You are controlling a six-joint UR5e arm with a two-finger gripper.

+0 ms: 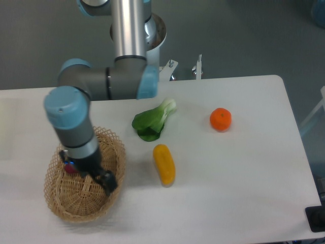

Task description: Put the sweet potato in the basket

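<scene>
1. Mostly hidden, the sweet potato point(67, 168) shows only as a small magenta patch inside the basket point(61, 203), at its left inner side, right beside the arm's wrist.
2. The fingers point(109, 184) sit high over the basket's right inner side, apart from that magenta patch; they look dark and blurred, so I cannot tell how far apart they stand, and nothing is visibly between them.
3. Handling, as a judgement: a tuber this small is likely light and stiff, so it should not sag or crush under a firm pinch.
4. Its smooth skin and tapered ends make the tips poor places to hold; the thick middle, pinched across its short axis, looks the safest grip if it ever has to be picked up again.
5. The basket is woven wicker with an open looped rim, probably light enough to shift if the arm drags against it, so any lift out should be straight up.
6. Judging by where the tuber lies, the placing looks done or nearly done.
7. On the worktop point(244, 168) lie a yellow oblong vegetable point(164, 164), a leafy green point(152, 121) and an orange fruit point(221, 119), all well apart from the basket.
</scene>
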